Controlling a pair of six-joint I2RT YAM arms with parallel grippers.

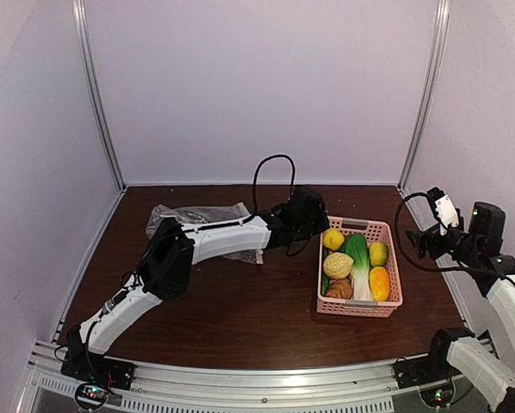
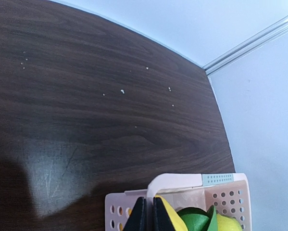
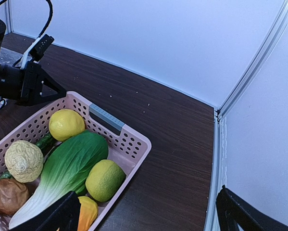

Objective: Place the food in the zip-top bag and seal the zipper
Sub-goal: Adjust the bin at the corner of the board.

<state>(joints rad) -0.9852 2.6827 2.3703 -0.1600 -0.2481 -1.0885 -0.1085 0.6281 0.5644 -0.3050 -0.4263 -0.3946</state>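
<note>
The pink perforated plastic basket (image 1: pixel 397 274) sits on the dark wooden bench (image 1: pixel 240 310) with its long axis running near to far. Inside it, the green-and-white toy bok choy (image 1: pixel 358 254) lies along that axis, leaves far and white stem near, between two yellow toy lemons (image 1: pixel 333 238). The clear dotted zip-top bag (image 1: pixel 197 213) lies flat, left of the basket, with its long side crosswise. The left fingers (image 2: pixel 140 217) are pressed together at the basket's far-left corner. The right fingers (image 3: pixel 62 214) are spread wide, right of the basket.

The dark wood-grain table (image 1: pixel 240 310) has a faint sheen, beside a pink perforated plastic basket (image 1: pixel 395 268), a clear crinkly plastic zip-top bag (image 1: pixel 197 213) and a smooth bok choy (image 3: pixel 67 168).
</note>
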